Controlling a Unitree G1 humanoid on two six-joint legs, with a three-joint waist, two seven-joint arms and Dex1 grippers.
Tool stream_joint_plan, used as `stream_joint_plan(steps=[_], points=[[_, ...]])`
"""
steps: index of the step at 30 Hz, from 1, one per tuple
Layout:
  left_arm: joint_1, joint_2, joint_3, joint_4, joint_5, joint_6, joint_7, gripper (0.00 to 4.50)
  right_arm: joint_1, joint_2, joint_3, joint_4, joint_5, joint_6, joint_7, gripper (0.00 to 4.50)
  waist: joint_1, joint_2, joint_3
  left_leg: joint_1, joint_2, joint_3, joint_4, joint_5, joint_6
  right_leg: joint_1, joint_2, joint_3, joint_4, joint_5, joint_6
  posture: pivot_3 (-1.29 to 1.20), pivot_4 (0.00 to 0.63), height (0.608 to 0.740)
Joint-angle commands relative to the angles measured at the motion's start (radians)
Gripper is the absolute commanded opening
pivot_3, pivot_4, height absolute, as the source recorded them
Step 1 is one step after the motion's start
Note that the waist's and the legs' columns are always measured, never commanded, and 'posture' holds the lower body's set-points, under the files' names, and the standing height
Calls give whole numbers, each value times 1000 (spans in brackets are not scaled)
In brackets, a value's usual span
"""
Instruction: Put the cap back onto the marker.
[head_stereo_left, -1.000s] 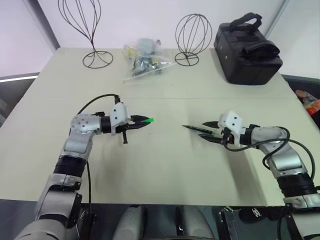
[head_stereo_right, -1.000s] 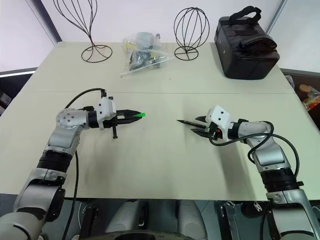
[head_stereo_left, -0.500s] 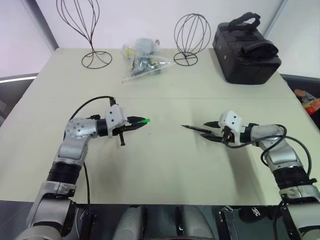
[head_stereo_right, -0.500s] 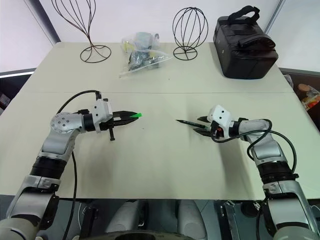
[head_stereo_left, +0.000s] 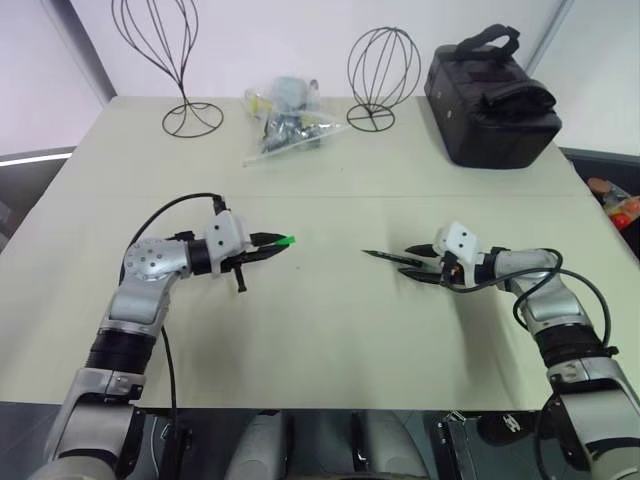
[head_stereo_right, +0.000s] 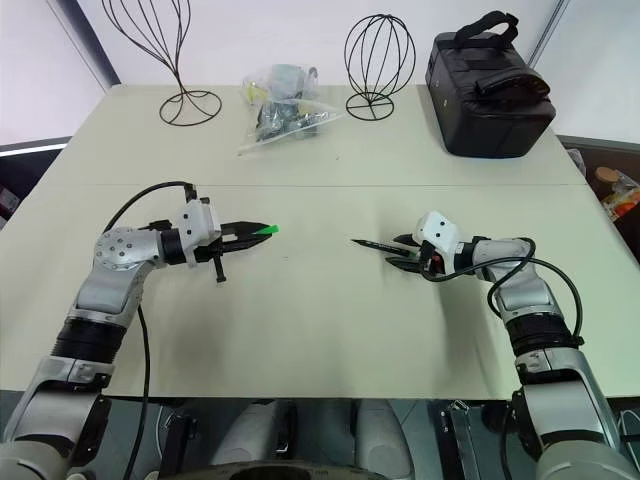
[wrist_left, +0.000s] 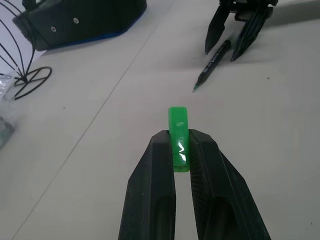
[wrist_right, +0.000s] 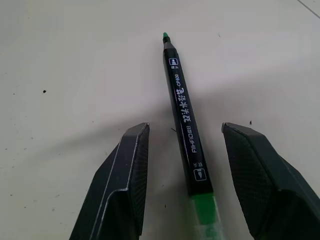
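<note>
**Marker lying free, cap held ready**

While the left gripper (wrist_left: 181, 150) stays pinched on the green cap (wrist_left: 178, 135), the right gripper (wrist_right: 185, 150) has sunk, fingers spread around the marker (wrist_right: 185, 120) lying on the table (head_stereo_left: 330, 330); grasping comes next.

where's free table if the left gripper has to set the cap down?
Bare patch between the left gripper, shut on the cap, and the marker lying between the right gripper's open fingers. The near table strip is bare too. The far edge is crowded: two wire stands, plastic bag, black case.
</note>
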Motion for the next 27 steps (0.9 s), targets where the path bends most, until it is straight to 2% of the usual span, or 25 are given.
stream_joint_plan(steps=[1, 3, 6, 16, 20, 27], points=[[2, 7, 20, -40, -22, 2, 17, 3, -11, -1, 2, 6, -10, -4, 10, 2091, 0, 0, 0, 0, 0, 0, 0, 0, 0, 0, 0, 0, 0, 0, 0, 0, 150, 740], [4, 6, 19, -42, -23, 3, 21, 0, -7, -2, 2, 4, -11, -1, 16, 1466, 1, 0, 0, 0, 0, 0, 0, 0, 0, 0, 0, 0, 0, 0, 0, 0, 150, 740], [9, 7, 21, -45, -26, 4, 26, 0, 4, -2, 4, 3, -14, -2, 24, 39, 1, 0, 0, 0, 0, 0, 0, 0, 0, 0, 0, 0, 0, 0, 0, 0, 150, 740], [8, 26, 16, -39, -24, -28, 26, 0, 34, -26, -4, -24, -23, -6, 25, 39, 5, 0, 0, 0, 0, 0, 0, 0, 0, 1, -1, 0, 0, 0, 0, 0, 150, 740], [-42, 8, -17, 34, 4, -124, -2, 0, 100, -93, -12, -202, -62, -34, -11, 39, 11, 0, 0, -1, -1, 0, 0, 0, 0, 0, -1, -1, 0, 0, 0, 0, 150, 740], [-213, -56, -62, 330, 50, -420, -72, 0, 229, -196, -65, -578, -96, 47, -90, 39, 2, 1, 0, -1, -1, 0, 0, 0, 0, 0, -1, -1, 0, 0, 0, 0, 150, 740]])
